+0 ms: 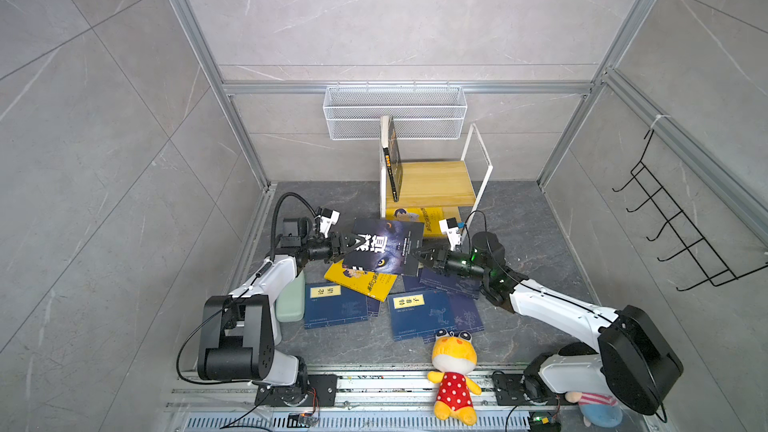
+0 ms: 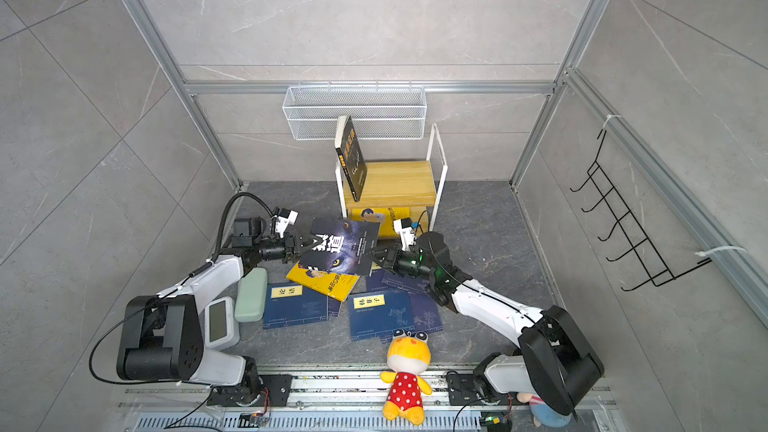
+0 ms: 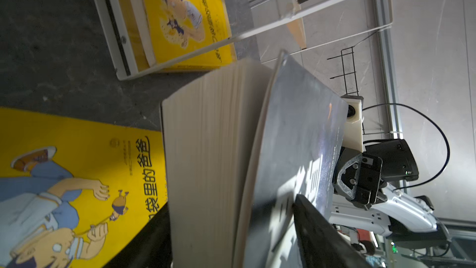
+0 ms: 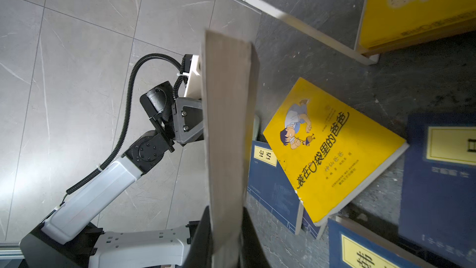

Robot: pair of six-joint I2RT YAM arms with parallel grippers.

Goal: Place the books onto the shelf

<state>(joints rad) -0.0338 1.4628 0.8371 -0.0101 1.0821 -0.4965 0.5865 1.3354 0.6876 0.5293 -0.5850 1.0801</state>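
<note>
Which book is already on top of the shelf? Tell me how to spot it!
Find the white wire basket on the back wall; below it stands a small shelf with wooden boards. At the left end of its top board is a black book with yellow writing. It is the only book standing on edge; every other book lies flat or is held in the air.

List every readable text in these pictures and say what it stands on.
"论语": yellow label on a navy book.
"韩非子": yellow label on a second navy book.
"装在口袋里的爸爸": cover of the yellow book lying on the floor.
"道": cover of the wolf book; the sign before it is partly hidden.
Too small or blurred: all fine print, the other yellow book low in the shelf, and the spine of the black book standing on top.
</note>
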